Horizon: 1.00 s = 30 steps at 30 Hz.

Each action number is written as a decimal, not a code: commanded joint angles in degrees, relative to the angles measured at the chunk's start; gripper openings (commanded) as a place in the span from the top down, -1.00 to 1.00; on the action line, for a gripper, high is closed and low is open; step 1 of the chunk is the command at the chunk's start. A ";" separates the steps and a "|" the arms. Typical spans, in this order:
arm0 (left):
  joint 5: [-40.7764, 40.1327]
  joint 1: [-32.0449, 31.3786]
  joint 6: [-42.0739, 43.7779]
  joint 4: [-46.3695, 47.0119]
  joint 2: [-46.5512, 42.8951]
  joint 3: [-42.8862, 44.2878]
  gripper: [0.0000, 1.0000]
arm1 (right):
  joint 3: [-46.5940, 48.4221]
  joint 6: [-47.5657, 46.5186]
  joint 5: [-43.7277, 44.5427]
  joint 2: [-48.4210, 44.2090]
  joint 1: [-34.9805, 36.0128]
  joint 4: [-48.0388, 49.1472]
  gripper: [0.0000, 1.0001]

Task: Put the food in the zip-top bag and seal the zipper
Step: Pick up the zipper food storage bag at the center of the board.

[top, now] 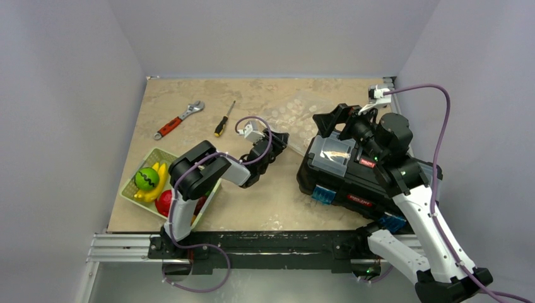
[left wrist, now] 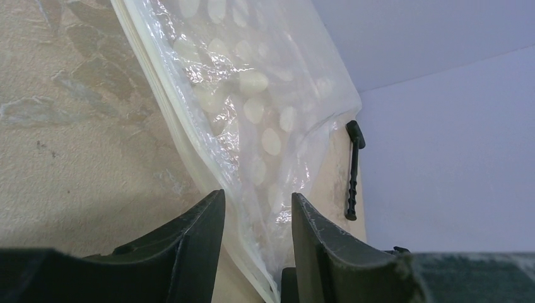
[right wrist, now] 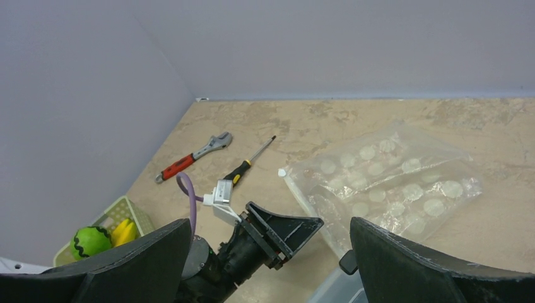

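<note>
The zip-top bag lies flat on the table at the back centre, clear with whitish dots; nothing shows inside it. My left gripper is open at its near left corner. In the left wrist view the bag runs between the two fingers, with the zipper strip along its left edge. The food sits in the pale green basket: a green fruit, a yellow piece and a red piece. My right gripper is wide open and empty above the black toolbox, near the bag.
A black toolbox with a clear lid fills the right of the table. A red-handled wrench and a yellow-and-black screwdriver lie at the back left. A black hammer-like tool with a ribbed handle lies by the wall.
</note>
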 commanded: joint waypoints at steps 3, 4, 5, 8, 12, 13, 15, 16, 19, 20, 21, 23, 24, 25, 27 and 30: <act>-0.50 0.45 -1.28 0.50 1.18 3.88 0.13 | 0.37 -0.72 0.48 -0.69 0.36 2.23 -0.98; -0.47 0.45 -1.17 0.50 1.26 4.12 0.13 | 0.26 -0.73 0.56 -0.63 0.40 2.18 -0.98; -0.58 0.54 -1.22 0.37 1.41 4.26 0.12 | 0.24 -0.72 0.59 -0.62 0.36 2.18 -0.98; -0.57 0.78 -2.66 0.70 1.94 4.21 0.12 | 0.22 -0.73 0.65 -0.52 0.45 2.33 -0.98; -0.75 1.01 -4.81 1.27 3.12 4.45 0.12 | 0.17 -0.73 0.74 -0.35 0.49 2.29 -0.98; -0.46 1.20 -5.18 1.88 3.60 4.71 0.12 | 0.15 -0.73 0.74 -0.34 0.45 2.35 -0.98; 0.47 1.70 -6.19 2.89 4.75 5.22 0.12 | 0.00 -0.72 0.95 -0.25 0.45 2.45 -0.98; 0.94 1.90 -6.55 3.26 5.19 5.57 0.13 | -0.13 -0.82 1.72 -0.18 0.44 2.53 -0.98; 2.95 2.79 -5.25 3.94 5.51 6.40 0.55 | -0.53 -0.69 5.35 0.19 0.58 2.35 -0.98; 3.62 3.03 -4.37 3.78 5.29 6.55 0.70 | -0.53 -0.23 6.02 0.49 0.58 2.06 -0.98; 3.66 3.20 -3.99 3.09 4.71 6.48 0.75 | -0.40 0.02 6.13 0.86 0.54 1.81 -0.98; 3.50 3.32 -2.60 2.11 3.35 5.95 0.86 | -0.37 1.14 5.86 1.75 0.56 1.63 -0.98; 3.71 3.38 -2.04 1.93 2.62 5.69 0.89 | -0.35 2.11 5.77 2.11 0.58 1.59 -0.98; 4.08 3.55 -2.02 1.83 1.90 5.31 0.91 | -0.48 3.02 4.51 2.27 0.58 1.96 -0.98; 5.28 4.07 -2.58 1.96 0.27 4.03 1.00 | -1.51 6.53 2.37 1.90 0.58 3.37 -0.98; 7.40 5.09 -3.92 1.07 -4.43 0.12 1.00 | -2.61 7.59 1.45 1.57 0.58 4.07 -0.97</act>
